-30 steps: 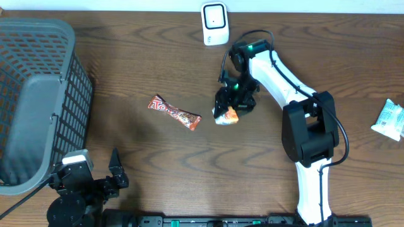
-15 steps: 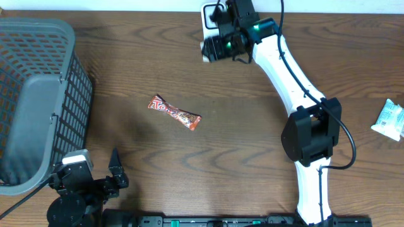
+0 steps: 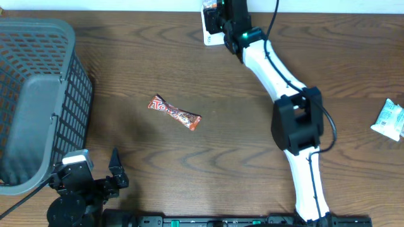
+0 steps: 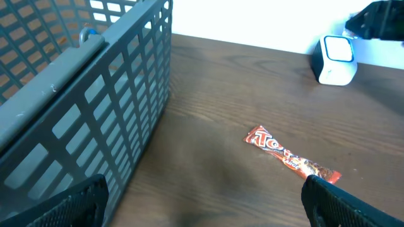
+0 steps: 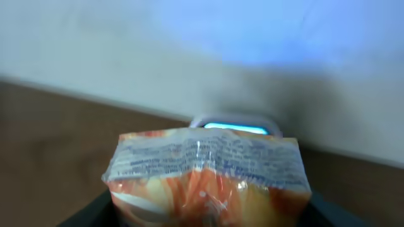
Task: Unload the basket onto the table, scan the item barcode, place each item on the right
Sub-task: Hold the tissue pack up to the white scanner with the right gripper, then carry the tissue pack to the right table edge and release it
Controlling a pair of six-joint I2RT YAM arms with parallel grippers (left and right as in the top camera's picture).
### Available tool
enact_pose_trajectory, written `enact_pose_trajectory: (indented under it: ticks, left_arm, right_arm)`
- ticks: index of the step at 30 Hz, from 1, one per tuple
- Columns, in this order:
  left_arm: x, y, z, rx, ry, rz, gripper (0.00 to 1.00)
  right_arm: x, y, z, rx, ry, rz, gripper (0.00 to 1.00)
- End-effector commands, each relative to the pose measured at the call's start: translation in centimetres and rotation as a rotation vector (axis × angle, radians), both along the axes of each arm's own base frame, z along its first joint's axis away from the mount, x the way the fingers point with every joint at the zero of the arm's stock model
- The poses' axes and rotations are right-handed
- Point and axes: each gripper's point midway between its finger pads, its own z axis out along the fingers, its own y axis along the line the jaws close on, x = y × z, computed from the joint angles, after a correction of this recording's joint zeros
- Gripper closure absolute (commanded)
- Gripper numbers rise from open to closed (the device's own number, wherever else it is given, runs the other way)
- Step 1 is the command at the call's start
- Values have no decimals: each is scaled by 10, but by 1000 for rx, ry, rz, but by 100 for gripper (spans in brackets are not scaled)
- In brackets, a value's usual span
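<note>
An orange-and-white snack packet [image 5: 208, 173] fills the right wrist view, printed seam uppermost, with my right gripper [image 5: 208, 213] shut on its lower part. Just behind it is the white barcode scanner [image 5: 233, 124], its window glowing blue. From overhead, the right gripper [image 3: 222, 16] is at the table's far edge, over the scanner [image 3: 208, 33], and partly hides the packet. My left gripper [image 3: 96, 165] rests open at the near left with nothing between its fingers [image 4: 353, 202]. The left wrist view shows the scanner [image 4: 334, 58] far off at the upper right.
A grey plastic basket [image 3: 38, 94] stands at the left, close to the left gripper. A red candy bar [image 3: 174, 112] lies mid-table. A white-and-green packet [image 3: 390, 120] lies at the right edge. The white right arm [image 3: 278, 69] reaches diagonally across the table's right half.
The right arm has carried the snack packet from the middle of the table up to the scanner at the far edge. The left arm has not moved.
</note>
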Motion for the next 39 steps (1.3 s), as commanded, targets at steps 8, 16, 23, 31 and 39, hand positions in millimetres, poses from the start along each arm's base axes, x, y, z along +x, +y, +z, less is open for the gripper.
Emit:
enact_pose_trajectory:
  ticks: [8, 16, 23, 31, 39]
  left_arm:
    - [0, -1, 0, -5, -4, -5, 2]
    - [0, -1, 0, -5, -4, -5, 2]
    - [0, -1, 1, -5, -5, -5, 2]
    - [0, -1, 1, -5, -5, -5, 2]
    - [0, -1, 1, -5, -5, -5, 2]
  right_arm:
    - [41, -11, -51, 25, -179, -125, 46]
    - [38, -8, -48, 10, -164, -117, 47]
    - [16, -27, 16, -68, -91, -110, 55]
    - [-66, -115, 57, -439, 198, -32, 61]
    - [-128, -283, 13, -744, 613, -226, 60]
